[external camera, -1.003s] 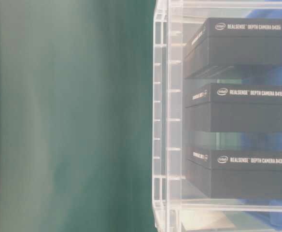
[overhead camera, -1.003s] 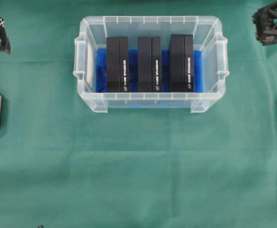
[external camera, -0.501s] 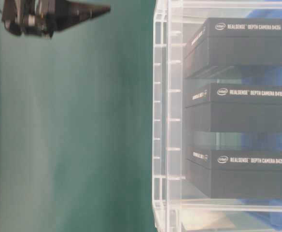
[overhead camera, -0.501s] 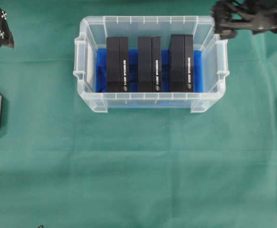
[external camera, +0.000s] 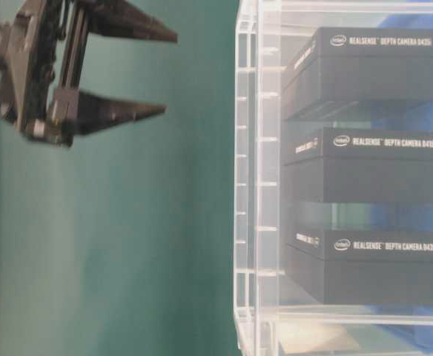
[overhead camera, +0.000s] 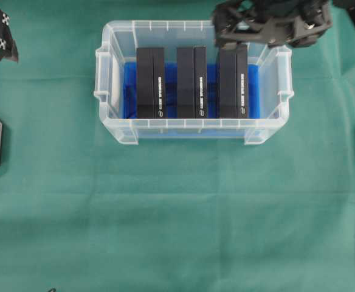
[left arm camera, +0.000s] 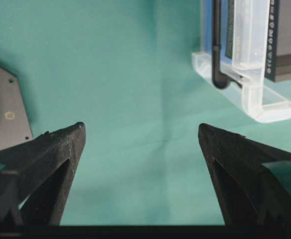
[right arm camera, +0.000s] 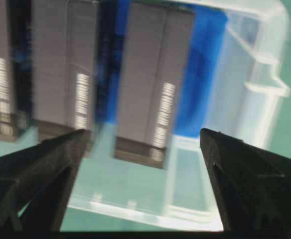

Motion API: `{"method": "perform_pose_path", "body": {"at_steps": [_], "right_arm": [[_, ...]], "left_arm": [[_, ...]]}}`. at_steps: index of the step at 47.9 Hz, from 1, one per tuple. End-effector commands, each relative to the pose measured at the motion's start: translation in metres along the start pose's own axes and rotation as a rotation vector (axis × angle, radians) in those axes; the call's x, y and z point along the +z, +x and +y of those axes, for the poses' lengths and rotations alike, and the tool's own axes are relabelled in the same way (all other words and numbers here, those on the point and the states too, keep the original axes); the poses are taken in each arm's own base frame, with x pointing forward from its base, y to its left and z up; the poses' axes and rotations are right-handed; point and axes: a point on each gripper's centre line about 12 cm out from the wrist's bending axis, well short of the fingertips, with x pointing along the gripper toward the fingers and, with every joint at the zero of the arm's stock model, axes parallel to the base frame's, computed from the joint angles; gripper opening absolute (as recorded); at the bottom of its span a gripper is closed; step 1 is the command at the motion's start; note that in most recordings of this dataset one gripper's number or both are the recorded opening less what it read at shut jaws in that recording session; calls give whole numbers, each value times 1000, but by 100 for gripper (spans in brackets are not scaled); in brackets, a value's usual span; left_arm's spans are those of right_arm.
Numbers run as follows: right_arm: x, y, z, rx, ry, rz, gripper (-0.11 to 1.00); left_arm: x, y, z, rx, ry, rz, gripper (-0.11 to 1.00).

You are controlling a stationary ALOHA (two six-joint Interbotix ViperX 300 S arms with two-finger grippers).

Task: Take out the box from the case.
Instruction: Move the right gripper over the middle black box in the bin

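- Green cloth on the desk [overhead camera: 177, 213], bare across the near half in the overhead view.
- Case [overhead camera: 193, 131] sits on the cloth toward the far side, centred, open at the top, blue lining on its floor. Clear plastic, ribbed rim, side handles.
- Three black boxes stand on edge inside, side by side with gaps between: left box [overhead camera: 151, 83], middle box [overhead camera: 191, 82], right box [overhead camera: 233, 82]. White lettering along the upper faces; the table-level view reads them as depth camera cartons.
- Right claw [overhead camera: 226, 30] hovers over the far rim of the case, above the far end of the right box. Fingers spread wide, nothing between them; the table-level view shows it clear of the case rim, not touching.
- Right wrist view is blurred, but the right box lies between the two fingertips, below them.
- Left claw [left arm camera: 140, 137] spread wide and empty, parked over bare cloth off the case's left end, well apart from the boxes.
- Judgement on handling: rigid card carton, probably light, smooth printed faces that could slip. Narrow upright faces suit a pinch across the thickness, taken near the top edge; the gaps beside the right box give room for the fingers.
- Risk, as judged: a finger catching the case rim or the neighbouring box, or the light case lifting along.
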Motion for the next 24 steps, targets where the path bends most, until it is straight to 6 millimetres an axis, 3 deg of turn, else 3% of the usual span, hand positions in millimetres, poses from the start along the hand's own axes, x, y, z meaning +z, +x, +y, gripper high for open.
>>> {"method": "perform_pose_path", "body": {"at_steps": [1,12,24], "right_arm": [[0,-14,14,58,-6,-13,92],[-6,-10,44,82,-31,-10,92],[-9,0,62,82,-29,-5,92]], "left_arm": [[3,-8,-3,-26,-5,-17,94],[3,-8,-3,-29,-1,-18,94],[4,-9,-6,-64,2,-34,94]]}}
